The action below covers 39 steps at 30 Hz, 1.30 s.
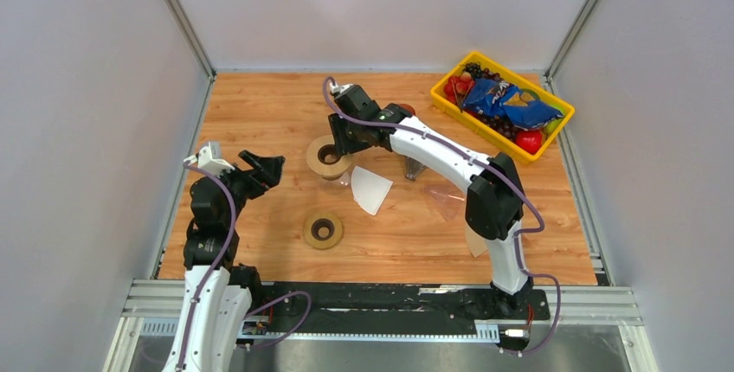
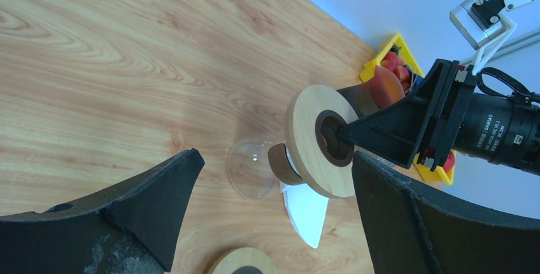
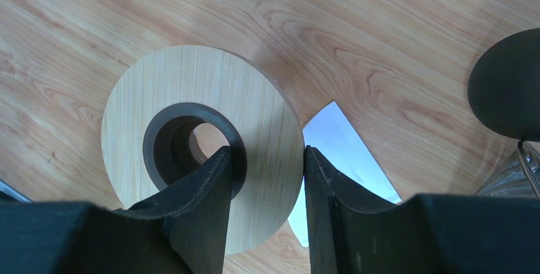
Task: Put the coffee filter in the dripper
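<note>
The dripper [image 1: 328, 157] is a pale wooden ring with a dark inner collar over a clear glass cone; it sits left of the table's middle. My right gripper [image 1: 344, 137] is shut on the ring's rim, one finger in the centre hole and one outside, as the right wrist view shows [image 3: 264, 165]. The white paper coffee filter [image 1: 372, 189] lies flat on the table beside the dripper, partly under the ring [image 3: 344, 153]. My left gripper [image 1: 264, 171] is open and empty, left of the dripper. In the left wrist view the ring [image 2: 312, 143] looks tilted above the filter [image 2: 305, 213].
A second wooden ring [image 1: 323, 230] lies nearer the front. A yellow bin [image 1: 444, 102] of fruit and snack bags stands at the back right. A small dark-topped glass piece [image 1: 414, 166] and a clear cone [image 1: 446, 201] lie under the right arm.
</note>
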Each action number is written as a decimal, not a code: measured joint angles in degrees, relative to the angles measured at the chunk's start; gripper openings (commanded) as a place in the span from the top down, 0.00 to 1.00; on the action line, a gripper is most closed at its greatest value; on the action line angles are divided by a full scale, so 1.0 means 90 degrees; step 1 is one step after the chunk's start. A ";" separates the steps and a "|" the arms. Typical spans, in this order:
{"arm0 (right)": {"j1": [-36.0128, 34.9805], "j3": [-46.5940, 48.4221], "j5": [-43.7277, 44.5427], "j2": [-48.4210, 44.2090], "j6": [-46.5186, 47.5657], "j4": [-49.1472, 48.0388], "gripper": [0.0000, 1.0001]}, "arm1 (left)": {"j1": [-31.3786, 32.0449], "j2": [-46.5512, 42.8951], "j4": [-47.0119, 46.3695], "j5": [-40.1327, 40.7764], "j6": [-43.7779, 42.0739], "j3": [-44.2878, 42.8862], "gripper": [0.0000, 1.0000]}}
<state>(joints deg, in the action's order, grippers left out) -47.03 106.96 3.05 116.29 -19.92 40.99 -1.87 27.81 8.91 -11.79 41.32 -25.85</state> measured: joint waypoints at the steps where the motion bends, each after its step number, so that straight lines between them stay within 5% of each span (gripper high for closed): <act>1: 0.0005 0.0019 0.0005 0.0015 0.0010 0.0002 0.61 | 0.0000 0.0000 0.0002 0.0000 0.0000 -0.0002 0.00; 25: 0.0027 0.0284 0.0423 -0.0049 0.0291 0.0036 0.00 | 0.0000 0.0114 0.0002 0.0005 -0.0005 0.0000 0.00; 31: 0.0049 -0.0792 0.1362 -0.1678 0.0260 -0.0318 0.00 | 0.0000 0.0121 0.0002 0.0005 -0.0007 0.0000 0.00; 39: 0.1052 -0.4044 0.2225 -0.4787 -0.0685 -0.0899 0.00 | 0.0000 0.0151 -0.0002 -0.0024 -0.0005 0.0000 0.00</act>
<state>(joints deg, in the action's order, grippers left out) -37.56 70.57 23.07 73.21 -26.09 32.91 -1.87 29.17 8.88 -12.01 41.28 -25.85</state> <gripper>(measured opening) 0.997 1.000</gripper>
